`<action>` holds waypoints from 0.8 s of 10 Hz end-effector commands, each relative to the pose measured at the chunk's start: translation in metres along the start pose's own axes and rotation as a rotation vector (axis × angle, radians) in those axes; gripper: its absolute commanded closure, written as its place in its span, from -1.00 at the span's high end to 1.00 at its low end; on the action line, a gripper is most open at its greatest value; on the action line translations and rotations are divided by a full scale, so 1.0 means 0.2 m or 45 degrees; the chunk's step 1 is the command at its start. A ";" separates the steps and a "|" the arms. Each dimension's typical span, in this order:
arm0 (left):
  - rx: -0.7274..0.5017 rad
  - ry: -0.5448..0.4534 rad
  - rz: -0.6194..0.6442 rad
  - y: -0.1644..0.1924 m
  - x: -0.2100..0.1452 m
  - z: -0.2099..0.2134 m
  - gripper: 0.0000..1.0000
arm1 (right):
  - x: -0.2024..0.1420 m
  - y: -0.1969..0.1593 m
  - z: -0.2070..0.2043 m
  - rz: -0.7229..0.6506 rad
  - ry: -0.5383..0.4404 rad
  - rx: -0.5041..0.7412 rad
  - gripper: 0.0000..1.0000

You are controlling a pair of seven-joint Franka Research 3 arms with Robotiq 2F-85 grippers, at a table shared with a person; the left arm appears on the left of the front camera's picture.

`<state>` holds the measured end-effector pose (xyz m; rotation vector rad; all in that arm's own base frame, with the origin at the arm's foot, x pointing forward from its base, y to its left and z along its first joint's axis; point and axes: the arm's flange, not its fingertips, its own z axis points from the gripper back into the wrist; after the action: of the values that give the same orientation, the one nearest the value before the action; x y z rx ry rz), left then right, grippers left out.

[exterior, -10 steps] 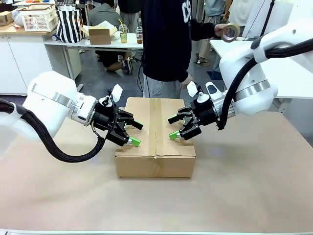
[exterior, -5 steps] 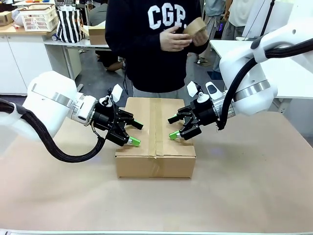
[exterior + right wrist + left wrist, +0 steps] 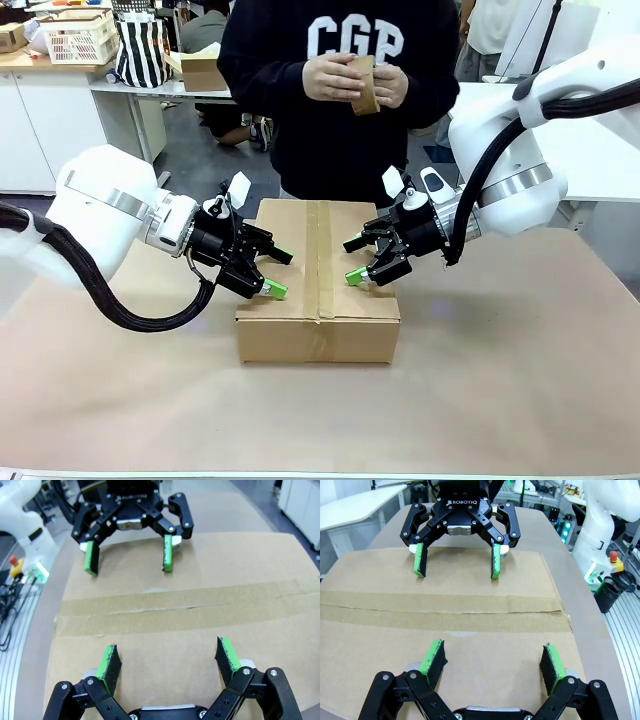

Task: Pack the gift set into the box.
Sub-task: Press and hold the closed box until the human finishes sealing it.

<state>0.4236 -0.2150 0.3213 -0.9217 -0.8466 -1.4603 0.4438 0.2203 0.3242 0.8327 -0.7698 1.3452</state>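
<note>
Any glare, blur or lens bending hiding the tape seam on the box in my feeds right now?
Front view: even light, sharp, only soft shadows around the box. Left wrist view: tape seam crisp, no glare, the wide angle bows the box edges, open left claw in focus. Right wrist view: same bowing, seam clear, open right claw sharp.

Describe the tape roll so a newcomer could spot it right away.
Beyond the table, a person in a dark sweatshirt stands behind the taped box. The tape roll sits between both their hands at chest height: brown like the box, but small and held aloft.
</note>
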 end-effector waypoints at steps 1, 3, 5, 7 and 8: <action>0.000 0.003 -0.001 0.00 -0.01 0.00 1.00 | -0.01 0.00 -0.01 0.000 0.007 -0.001 1.00; 0.000 0.003 -0.001 0.00 -0.01 0.00 1.00 | -0.01 0.00 -0.01 0.000 0.007 -0.001 1.00; 0.000 0.003 -0.001 0.00 -0.01 0.00 1.00 | -0.01 0.00 -0.01 0.000 0.007 -0.001 1.00; 0.000 0.003 -0.001 0.00 -0.01 0.00 1.00 | -0.01 0.00 -0.01 0.000 0.007 -0.001 1.00; 0.000 0.003 -0.001 0.00 -0.01 0.00 1.00 | -0.01 0.00 -0.01 0.000 0.007 -0.001 1.00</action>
<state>0.4236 -0.2150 0.3213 -0.9217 -0.8466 -1.4603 0.4438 0.2203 0.3242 0.8327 -0.7698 1.3452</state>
